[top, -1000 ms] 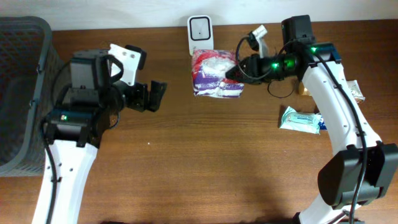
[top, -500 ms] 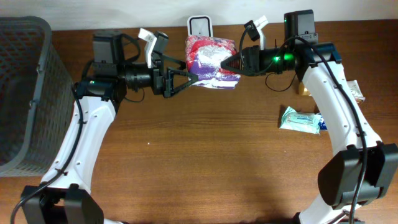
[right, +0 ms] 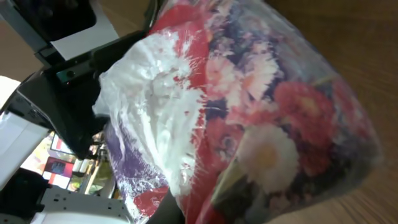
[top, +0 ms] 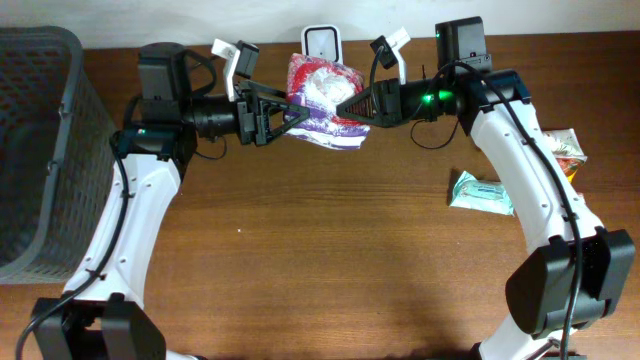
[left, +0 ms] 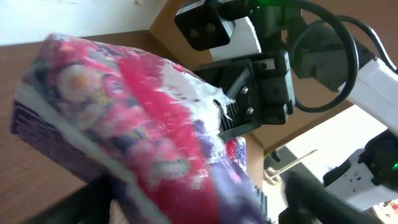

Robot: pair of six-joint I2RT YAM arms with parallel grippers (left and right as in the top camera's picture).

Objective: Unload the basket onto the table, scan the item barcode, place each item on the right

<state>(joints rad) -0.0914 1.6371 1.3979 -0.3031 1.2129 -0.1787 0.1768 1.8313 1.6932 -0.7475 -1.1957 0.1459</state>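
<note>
Right pincer (top: 352, 103) is pressed together on a fold of film at the right-hand end of the floral packet (top: 322, 85), a soft bag printed with red and purple flowers. It holds the bag off the worktop (top: 330, 260), near the middle of the far edge and just in front of the white barcode scanner (top: 320, 42). That placement looks deliberate: the scanner's window faces out from the far edge, so the bag is carried up to it rather than left lying flat.

The left pincer (top: 285, 112) reaches in from the opposite side with its fingers spread wide, one on each side of the packet's left end. I cannot tell whether they touch the film. The likely reason is a two-handed hold, since a limp bag pinched at one end sags and crumples, and a second grip would stretch the face that carries the code. No barcode is readable in either wrist view, so the bag may need turning.

A dark wire basket (top: 40, 150) stands at the left edge, and a wipes pack (top: 482, 192) lies towards the right edge, well apart from the scanner.
</note>
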